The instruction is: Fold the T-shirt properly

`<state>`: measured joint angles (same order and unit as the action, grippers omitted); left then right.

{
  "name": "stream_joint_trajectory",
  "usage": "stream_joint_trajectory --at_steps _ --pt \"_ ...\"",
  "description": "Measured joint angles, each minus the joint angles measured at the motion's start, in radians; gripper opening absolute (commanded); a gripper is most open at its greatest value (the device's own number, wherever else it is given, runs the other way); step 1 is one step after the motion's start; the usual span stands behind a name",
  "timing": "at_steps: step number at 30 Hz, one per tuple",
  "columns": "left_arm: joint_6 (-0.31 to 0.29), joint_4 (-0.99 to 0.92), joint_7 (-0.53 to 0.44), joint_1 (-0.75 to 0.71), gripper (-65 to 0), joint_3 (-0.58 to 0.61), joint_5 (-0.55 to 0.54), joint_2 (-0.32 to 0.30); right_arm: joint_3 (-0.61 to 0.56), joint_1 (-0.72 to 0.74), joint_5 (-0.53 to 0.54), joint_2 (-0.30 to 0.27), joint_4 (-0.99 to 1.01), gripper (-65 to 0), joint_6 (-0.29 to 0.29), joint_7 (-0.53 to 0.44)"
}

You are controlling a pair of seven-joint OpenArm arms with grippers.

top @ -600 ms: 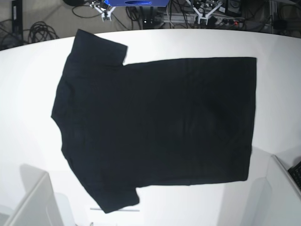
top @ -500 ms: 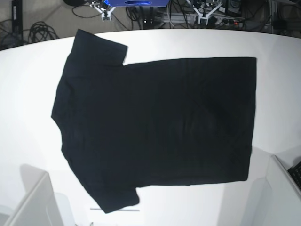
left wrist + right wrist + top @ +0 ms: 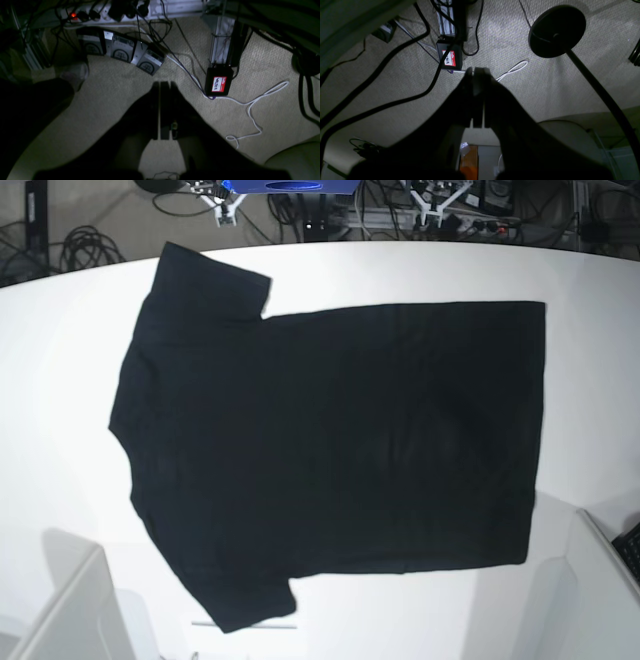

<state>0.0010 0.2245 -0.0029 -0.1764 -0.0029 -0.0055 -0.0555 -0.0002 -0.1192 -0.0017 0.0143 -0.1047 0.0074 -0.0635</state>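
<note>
The black T-shirt [image 3: 330, 440] lies spread flat on the white table [image 3: 60, 380], plain side up, collar end to the left, hem to the right, both short sleeves out. Both grippers show at the top edge of the base view. In the left wrist view my left gripper [image 3: 161, 84] hangs over the carpeted floor, jaws pressed together with nothing between them. My right gripper [image 3: 476, 70] is likewise shut and empty above the floor. The T-shirt is out of view in both wrist views.
White boxy structures stand at the table's near left corner [image 3: 70, 610] and near right corner [image 3: 600, 570]. Cables and gear [image 3: 310, 200] lie beyond the far edge. Under the grippers are a labelled black box [image 3: 218, 82], a power strip [image 3: 105, 11] and a round stand base [image 3: 556, 30].
</note>
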Motion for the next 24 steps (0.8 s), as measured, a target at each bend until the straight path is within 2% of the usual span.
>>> stream_joint_trajectory --at_steps 11,16,19,24 --pt "0.0 0.008 -0.002 -0.023 -65.0 0.012 0.0 0.0 -0.003 -0.026 0.0 0.0 -0.025 -65.0 0.0 -0.003" --pt "0.0 0.064 -0.002 -0.074 -65.0 0.012 0.0 0.0 -0.002 -0.13 0.0 0.0 -0.204 -65.0 0.0 0.016" --pt "0.0 0.152 0.005 -0.135 -65.0 0.012 0.0 0.0 0.001 -0.196 -0.001 -0.001 -0.317 -65.0 0.0 0.095" --pt "0.0 0.349 0.004 -0.257 -65.0 0.008 0.0 -0.023 0.003 -0.323 -0.001 -0.025 -0.565 -65.0 -0.002 0.167"
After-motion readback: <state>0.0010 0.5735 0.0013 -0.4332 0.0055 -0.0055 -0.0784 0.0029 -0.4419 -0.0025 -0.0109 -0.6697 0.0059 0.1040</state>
